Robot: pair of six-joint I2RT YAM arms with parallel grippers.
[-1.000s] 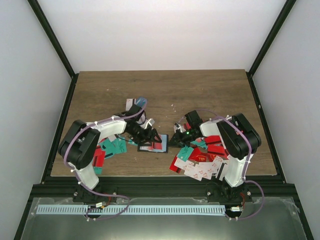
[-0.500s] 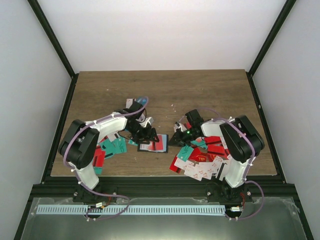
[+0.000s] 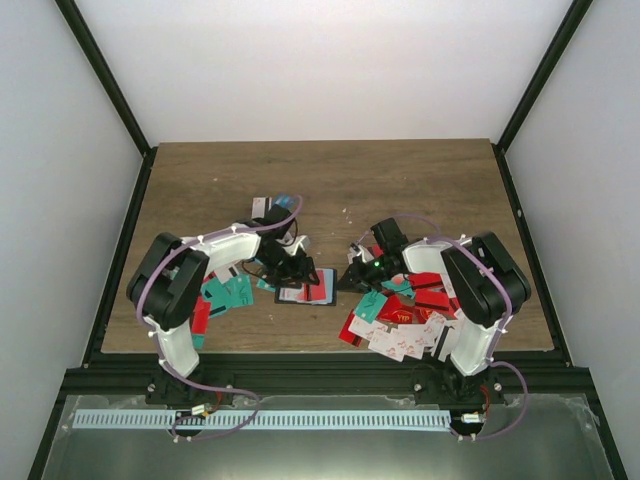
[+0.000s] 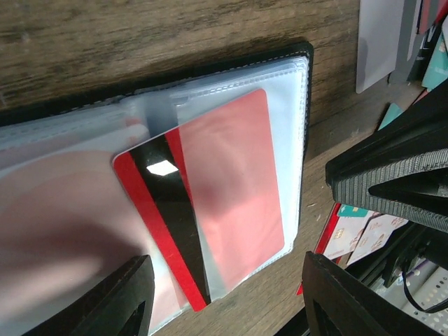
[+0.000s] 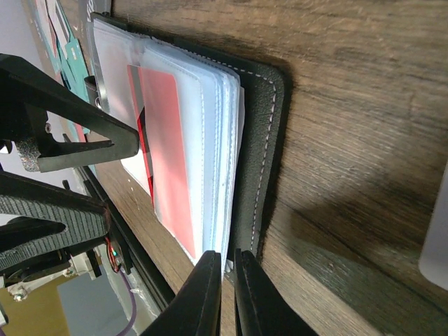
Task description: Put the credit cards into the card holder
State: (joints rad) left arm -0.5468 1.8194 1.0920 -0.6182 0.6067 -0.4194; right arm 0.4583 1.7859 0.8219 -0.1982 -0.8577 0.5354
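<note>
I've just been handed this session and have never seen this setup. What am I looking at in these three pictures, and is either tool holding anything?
The left arm and right arm are robot arms bolted at the near edge of a wooden table. The wide picture comes from a camera above and behind them; the other two come from a camera on each wrist, looking past that arm's own fingers. Between the arms lies the open card holder, with loose credit cards heaped on either side. The left wrist view shows the left tool open, its fingers either side of a red card partly slid into a clear sleeve; it grips nothing. The right wrist view shows the right tool shut at the card holder's edge, seemingly pinching it steady.
</note>
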